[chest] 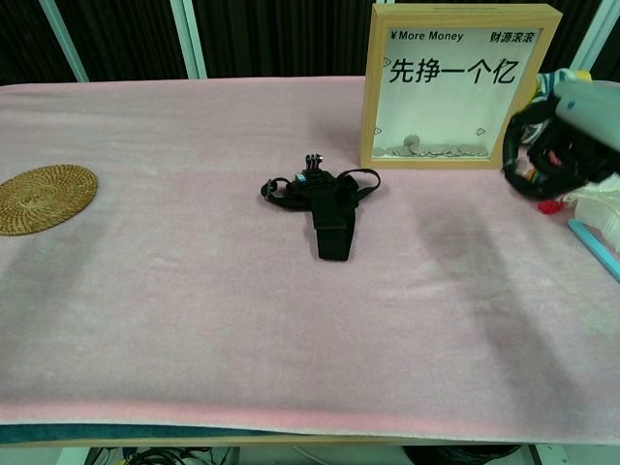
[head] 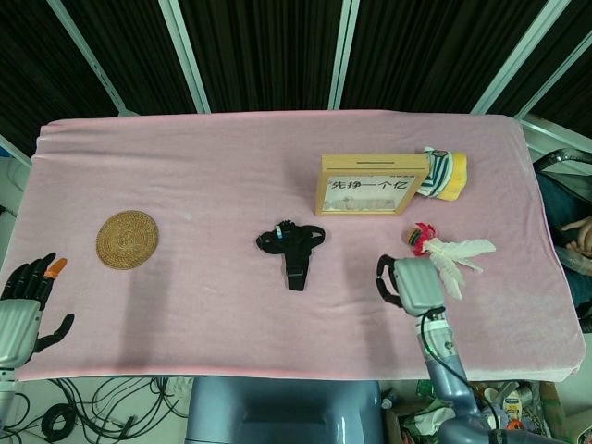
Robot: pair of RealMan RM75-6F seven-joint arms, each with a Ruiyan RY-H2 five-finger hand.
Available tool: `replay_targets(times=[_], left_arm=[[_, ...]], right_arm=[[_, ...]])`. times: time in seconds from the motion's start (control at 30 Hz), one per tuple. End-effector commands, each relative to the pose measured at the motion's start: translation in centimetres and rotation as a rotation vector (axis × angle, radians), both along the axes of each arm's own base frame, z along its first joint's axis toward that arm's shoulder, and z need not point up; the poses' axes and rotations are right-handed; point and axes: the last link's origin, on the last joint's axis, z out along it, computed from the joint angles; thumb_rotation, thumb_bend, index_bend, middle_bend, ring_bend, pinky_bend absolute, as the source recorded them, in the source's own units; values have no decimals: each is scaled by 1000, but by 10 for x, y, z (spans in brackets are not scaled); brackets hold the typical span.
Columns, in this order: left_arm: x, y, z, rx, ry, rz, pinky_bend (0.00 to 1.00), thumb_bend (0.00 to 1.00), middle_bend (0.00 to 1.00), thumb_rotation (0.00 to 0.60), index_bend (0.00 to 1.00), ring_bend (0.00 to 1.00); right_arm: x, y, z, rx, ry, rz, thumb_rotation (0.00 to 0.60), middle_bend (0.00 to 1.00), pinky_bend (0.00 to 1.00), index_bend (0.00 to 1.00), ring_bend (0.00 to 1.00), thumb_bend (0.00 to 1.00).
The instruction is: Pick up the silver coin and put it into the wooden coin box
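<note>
The wooden coin box point(head: 373, 184) stands upright at the back right of the pink cloth, and several coins lie behind its clear front point(chest: 455, 87). My right hand point(head: 412, 282) hovers above the cloth in front of and to the right of the box, fingers curled in tight point(chest: 567, 136). The silver coin is hidden inside those fingers, and no loose coin shows on the cloth. My left hand point(head: 23, 305) hangs off the table's front left corner with its fingers spread and nothing in it.
A black strap mount point(chest: 325, 199) lies mid-table. A round woven coaster point(chest: 44, 198) sits at the left. A striped plush toy point(head: 444, 174) leans beside the box. A red and white feather toy point(head: 453, 252) and a blue toothbrush point(chest: 593, 247) lie under my right hand.
</note>
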Motion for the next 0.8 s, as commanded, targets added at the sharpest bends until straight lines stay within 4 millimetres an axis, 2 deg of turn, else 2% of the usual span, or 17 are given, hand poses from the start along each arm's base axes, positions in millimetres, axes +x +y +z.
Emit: replay_targets(times=[0.03,0.2,0.4,0.8], left_arm=[[0,0,0,-1,-5,1,76,327,0,600,47,0],[0,1,1,-2,-14,6,76,327,0,600,47,0],[-1,2,3,3,-22,15,76,327,0,600,47,0],[-2,3,3,3,-24,25,77,327,0,600,47,0]], right_arm=[[37,-41,53,-44,51,33,600,873,1000,718,924,461],[63,-73,83,-2,57,11,600,873,1000,720,924,461],[84,-109,105,29,83,-34,600,873,1000,720,924,461],[104,-158,115,44,103,-91,600,873,1000,719,924,462]])
